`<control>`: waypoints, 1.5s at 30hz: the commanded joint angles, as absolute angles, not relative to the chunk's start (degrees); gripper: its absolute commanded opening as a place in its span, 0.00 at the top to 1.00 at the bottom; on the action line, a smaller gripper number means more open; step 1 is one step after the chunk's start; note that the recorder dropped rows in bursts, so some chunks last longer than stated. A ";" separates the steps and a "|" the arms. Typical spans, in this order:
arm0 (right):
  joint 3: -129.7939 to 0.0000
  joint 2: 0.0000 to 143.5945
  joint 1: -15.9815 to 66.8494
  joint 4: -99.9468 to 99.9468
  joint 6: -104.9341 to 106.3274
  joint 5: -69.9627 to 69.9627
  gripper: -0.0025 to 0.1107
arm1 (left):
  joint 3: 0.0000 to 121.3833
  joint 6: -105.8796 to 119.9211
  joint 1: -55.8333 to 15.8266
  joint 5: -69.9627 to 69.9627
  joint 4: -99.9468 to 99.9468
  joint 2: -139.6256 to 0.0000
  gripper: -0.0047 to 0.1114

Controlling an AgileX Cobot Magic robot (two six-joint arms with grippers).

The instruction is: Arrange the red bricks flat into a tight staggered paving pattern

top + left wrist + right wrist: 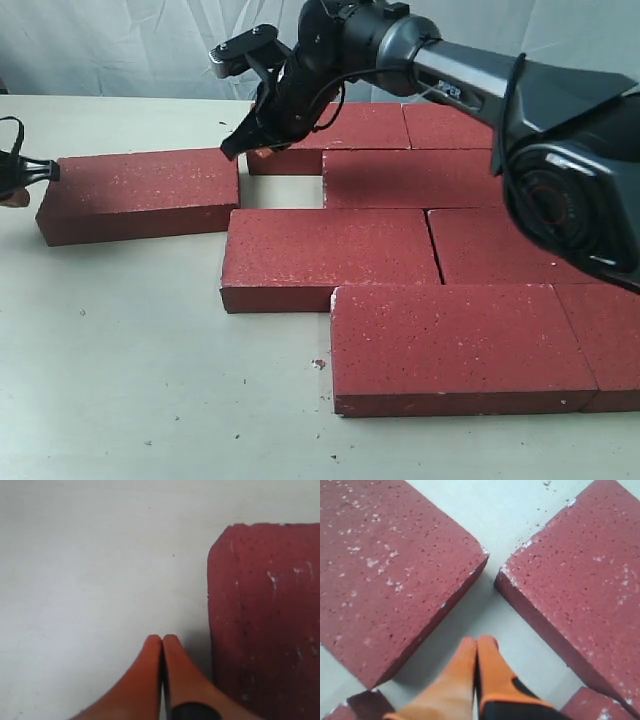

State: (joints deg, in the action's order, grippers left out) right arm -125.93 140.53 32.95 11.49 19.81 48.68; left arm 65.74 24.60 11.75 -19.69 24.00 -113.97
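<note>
Found left end effector (161, 641) pinched together, empty, just beside the 9 o'clock end of the loose brick (140, 192), whose long axis ran 9-to-3 toward the paved red bricks (400, 250) on the desk (150, 400), with right end effector (236, 148) likewise together over its 3 o'clock end.

Prob. robot lab: bare pale tabletop (150, 350), white sheet backdrop (120, 40).

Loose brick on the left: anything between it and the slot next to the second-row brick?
Only the right pincer, shut, hanging by the loose brick's inner far corner at the slot's edge. The slot itself shows bare table up to the second-row brick.
</note>
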 commanded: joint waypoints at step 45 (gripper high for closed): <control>-135.02 147.12 37.76 7.71 17.29 54.03 0.98 | 65.74 50.19 11.78 -22.34 47.83 -115.62 0.96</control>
